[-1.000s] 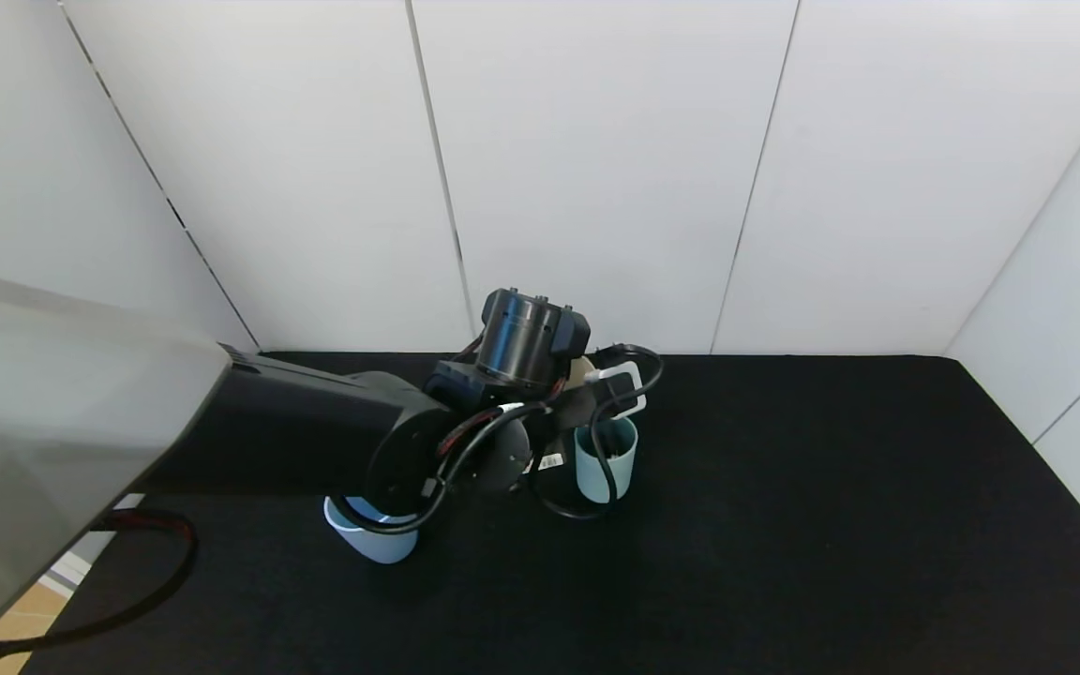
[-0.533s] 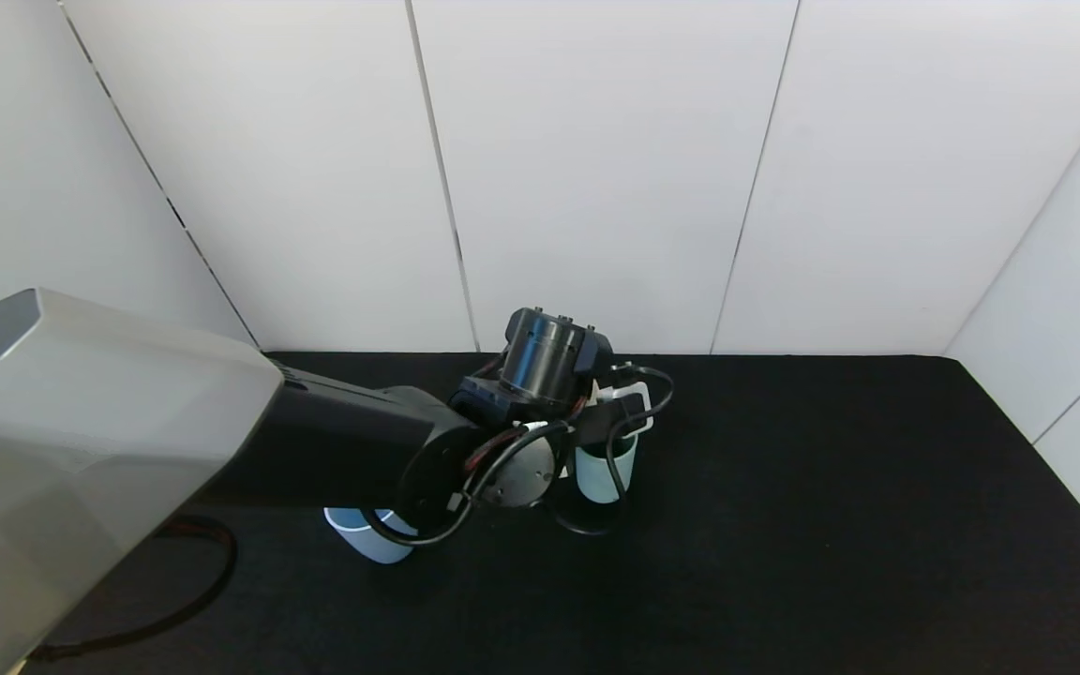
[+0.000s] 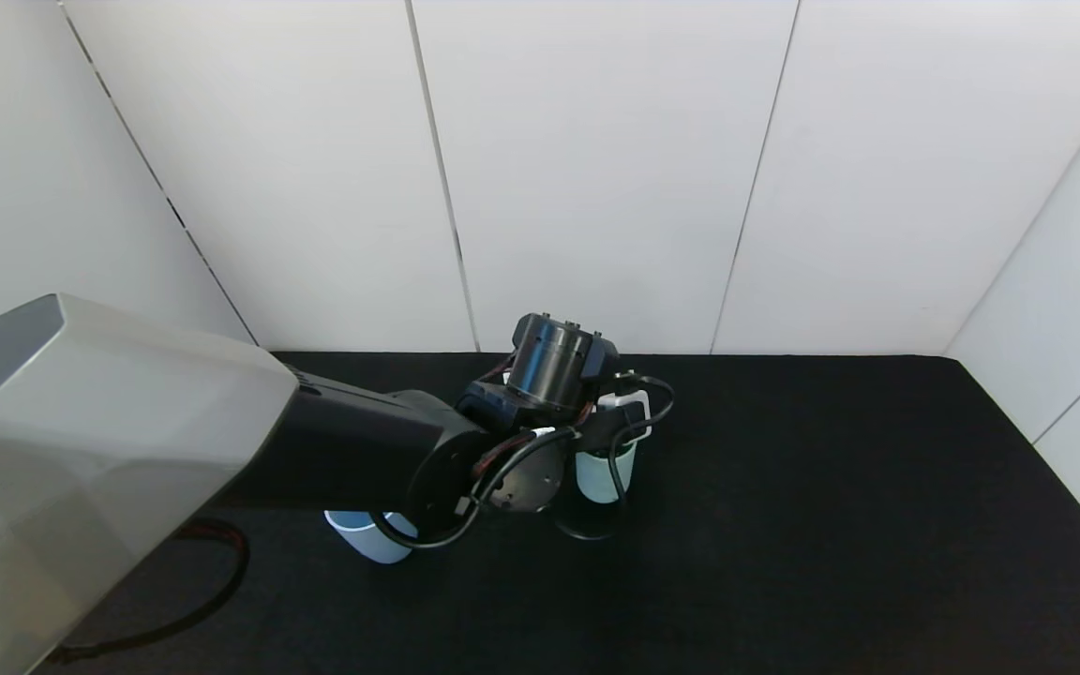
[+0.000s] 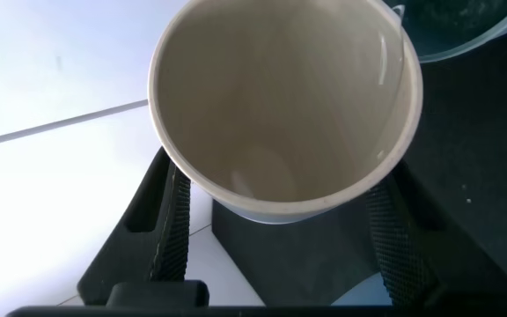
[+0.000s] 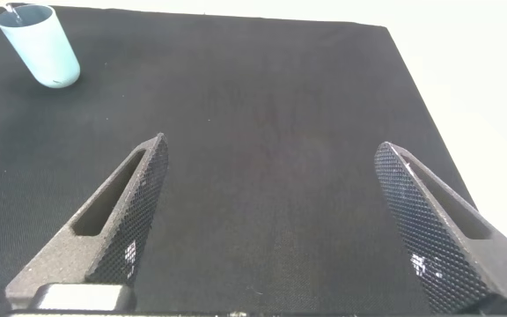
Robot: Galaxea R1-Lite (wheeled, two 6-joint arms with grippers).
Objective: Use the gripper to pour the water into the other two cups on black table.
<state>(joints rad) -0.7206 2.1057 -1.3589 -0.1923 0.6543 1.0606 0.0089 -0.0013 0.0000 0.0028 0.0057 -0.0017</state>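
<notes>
1. I'm watching the clear water (image 4: 258, 172) running out over the rim of the beige cream-rimmed plastic tumbler (image 4: 284, 106), showing only as a faint sheen.
2. I'm holding that tumbler tilted in the black left gripper (image 4: 275, 224), with its textured fingers (image 4: 172, 220) clamped on either side of the cup wall.
3. In the head view, the left gripper (image 3: 596, 427) is hanging right over the slim pale teal-green plastic tumbler (image 3: 604, 473), which is standing upright on the matte black table (image 3: 831, 525).
4. The wider light blue plastic tumbler (image 3: 367, 536) is standing nearer me and to the left, half hidden under my grey arm shell (image 3: 99, 450).
5. My right gripper (image 5: 275, 220) is idling low over bare black table, its fingers (image 5: 117, 216) spread wide apart around nothing.
6. Its camera is catching the teal-green tumbler (image 5: 40, 46) well apart at the far edge.
</notes>
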